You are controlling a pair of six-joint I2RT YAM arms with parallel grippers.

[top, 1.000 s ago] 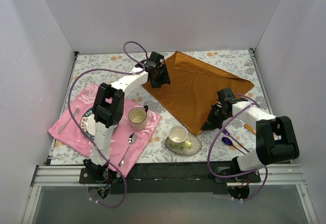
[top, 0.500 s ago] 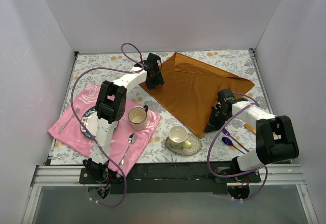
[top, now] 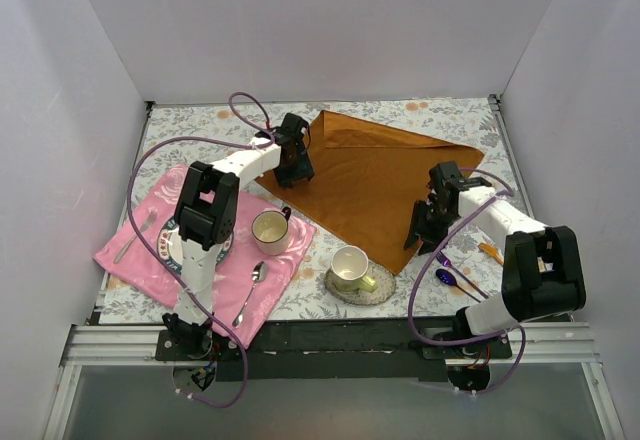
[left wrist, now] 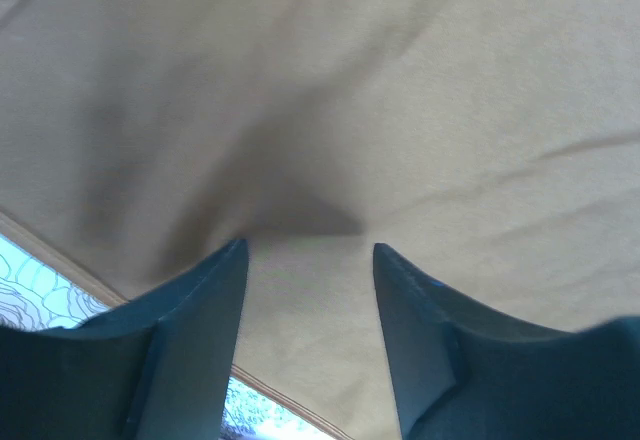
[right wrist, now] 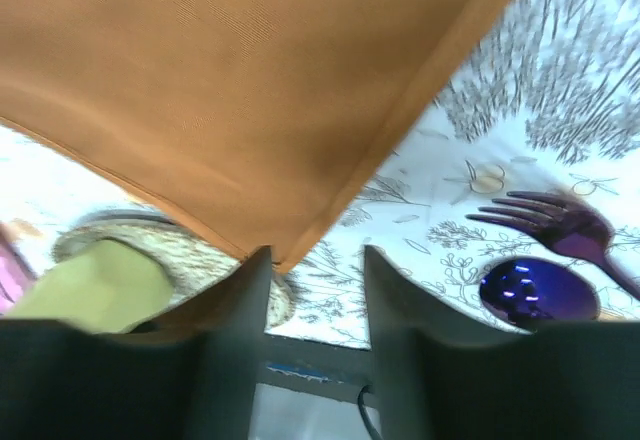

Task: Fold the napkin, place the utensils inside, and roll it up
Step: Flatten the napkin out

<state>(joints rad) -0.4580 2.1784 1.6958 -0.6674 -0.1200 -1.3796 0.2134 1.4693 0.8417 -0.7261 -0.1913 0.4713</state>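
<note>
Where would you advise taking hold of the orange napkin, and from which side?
I would pinch the napkin at its near corner, coming down from above on the right. The cloth lies flat, so probably only a free point offers purchase, and this corner lies right under the open right end effector. Mind the saucer close beside it.

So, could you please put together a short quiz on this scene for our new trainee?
1. True or false: the purple fork lies on the napkin.
2. The cup nearest the napkin's near corner stands on: A the napkin, B a saucer, C the floral tablecloth.
3. Which end effector hangs open at that near corner?
Key: 1 false, it lies on the floral tablecloth; 2 B; 3 the right end effector.
</note>
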